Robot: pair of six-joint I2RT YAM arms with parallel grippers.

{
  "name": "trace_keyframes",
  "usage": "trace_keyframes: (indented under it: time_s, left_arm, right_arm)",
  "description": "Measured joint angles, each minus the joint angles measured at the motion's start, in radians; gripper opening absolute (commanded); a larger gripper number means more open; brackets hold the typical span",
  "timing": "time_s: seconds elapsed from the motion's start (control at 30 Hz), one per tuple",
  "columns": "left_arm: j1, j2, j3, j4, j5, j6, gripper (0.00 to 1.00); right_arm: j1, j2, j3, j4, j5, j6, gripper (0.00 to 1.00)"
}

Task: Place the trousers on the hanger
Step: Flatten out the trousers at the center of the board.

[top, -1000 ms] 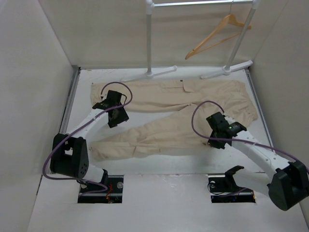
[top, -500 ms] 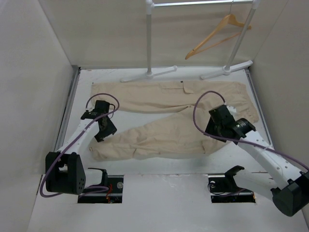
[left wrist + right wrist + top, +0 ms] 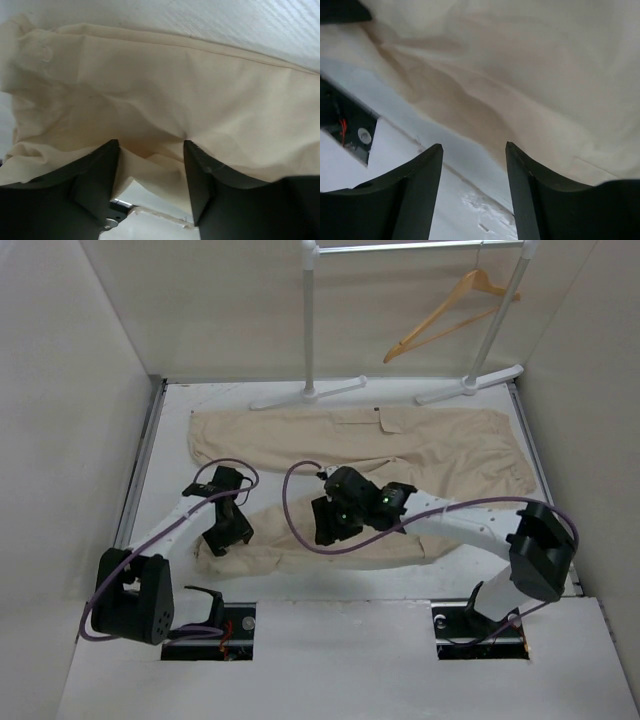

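The beige trousers (image 3: 420, 440) lie flat on the white table, legs pointing left. The tan wooden hanger (image 3: 450, 312) hangs from the rack rail at the back right, far from both arms. My left gripper (image 3: 222, 535) is at the cuff end of the near leg. In the left wrist view its jaws (image 3: 151, 145) stand apart with a raised fold of the trousers (image 3: 175, 85) between them. My right gripper (image 3: 330, 525) is low over the middle of the near leg. In the right wrist view it (image 3: 474, 147) is open and empty over the front edge of the cloth (image 3: 530, 60).
The white rack stands at the back, with a pole (image 3: 309, 320) and flat feet (image 3: 310, 393) on the table just beyond the trousers. White walls close in left, right and back. Two base cut-outs (image 3: 210, 630) lie at the near edge.
My right arm has swung left from the waist end to the middle of the near leg. My left gripper has moved nearer, down onto the near leg's cuff end.
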Motion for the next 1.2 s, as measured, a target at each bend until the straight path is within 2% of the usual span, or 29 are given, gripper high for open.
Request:
trace_keyframes:
  time_s: [0.07, 0.17, 0.37, 0.43, 0.47, 0.53, 0.57, 0.6, 0.7, 0.77, 0.87, 0.9, 1.03, 1.13, 1.2]
  left_arm:
    - [-0.004, 0.035, -0.013, 0.024, 0.002, -0.013, 0.42]
    - [-0.005, 0.067, -0.014, 0.063, -0.014, -0.026, 0.31]
    - [0.018, 0.107, -0.003, 0.117, -0.081, -0.04, 0.28]
    - [0.036, 0.127, 0.009, 0.129, -0.106, -0.04, 0.28]
    - [0.046, 0.136, 0.016, 0.134, -0.119, -0.041, 0.28]
    - [0.063, 0.144, 0.034, 0.132, -0.129, -0.041, 0.29]
    - [0.069, 0.142, 0.045, 0.128, -0.129, -0.04, 0.33]
    - [0.074, 0.132, 0.058, 0.121, -0.131, -0.04, 0.39]
    - [0.08, 0.05, 0.084, 0.092, -0.13, -0.039, 0.53]
    - [0.089, -0.015, 0.103, 0.067, -0.131, -0.036, 0.55]
    - [0.108, -0.029, 0.117, 0.054, -0.134, -0.024, 0.56]
    - [0.114, -0.01, 0.117, 0.05, -0.136, -0.021, 0.55]
    - [0.124, 0.093, 0.086, 0.077, -0.137, -0.013, 0.55]
    - [0.147, 0.146, 0.065, 0.092, -0.135, -0.011, 0.52]
    - [0.166, 0.178, 0.065, 0.111, -0.133, -0.01, 0.46]
  right_arm:
    - [0.031, 0.035, -0.006, 0.026, -0.034, -0.005, 0.51]
    - [0.056, 0.047, -0.039, 0.052, -0.05, -0.004, 0.4]
    - [0.081, 0.047, -0.155, 0.09, -0.054, 0.016, 0.35]
    - [0.088, 0.047, -0.192, 0.095, -0.056, 0.028, 0.26]
    - [0.09, 0.047, -0.205, 0.097, -0.058, 0.034, 0.25]
    - [0.095, 0.043, -0.22, 0.093, -0.061, 0.045, 0.26]
    - [0.095, 0.037, -0.221, 0.086, -0.062, 0.047, 0.29]
    - [0.095, 0.023, -0.221, 0.083, -0.064, 0.048, 0.34]
    - [0.091, -0.079, -0.221, 0.069, -0.075, 0.049, 0.56]
    - [0.079, -0.146, -0.215, 0.069, -0.092, 0.037, 0.56]
    - [0.039, -0.176, -0.184, 0.089, -0.112, 0.026, 0.48]
    - [0.024, -0.16, -0.174, 0.101, -0.114, 0.024, 0.46]
    - [-0.009, 0.01, -0.118, 0.15, -0.119, 0.014, 0.5]
    - [0.005, 0.123, -0.108, 0.164, -0.121, 0.005, 0.34]
    - [0.033, 0.136, -0.129, 0.167, -0.121, 0.006, 0.25]
